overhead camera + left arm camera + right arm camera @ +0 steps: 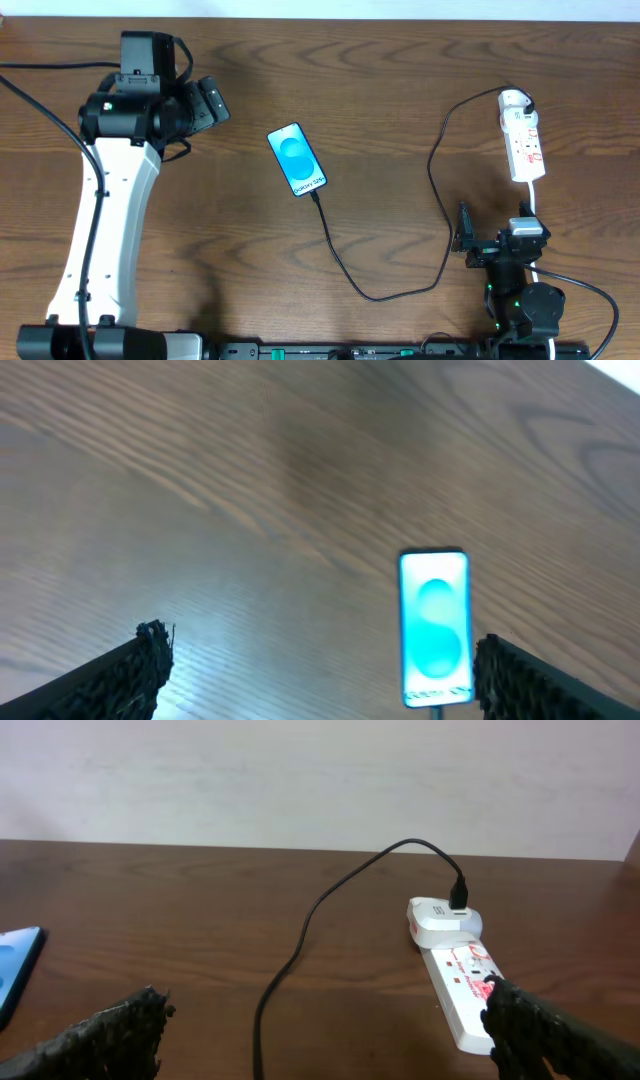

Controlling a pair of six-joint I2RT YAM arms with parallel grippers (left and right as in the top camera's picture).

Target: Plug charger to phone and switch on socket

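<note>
Left tool (320, 660) — spread, empty — has phone (435, 628) ahead, charger (372, 298) seemingly seated; right tool (325, 1010), spread too, faces socket (455, 970), likely to switch it on.

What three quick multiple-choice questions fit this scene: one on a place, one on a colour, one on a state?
1. Where on the table does the socket lie?
A) beside the left arm
B) at the right side
C) in the middle

2. What colour is the phone screen?
A) red
B) green
C) blue

3. How are the left gripper and right gripper?
A) both open and empty
B) left gripping the phone
C) right gripping the socket

Answers:
1. B, the overhead view shows it far right, near the right arm.
2. C, it glows bright blue.
3. A, each wrist view shows fingers wide apart with nothing between.
</note>
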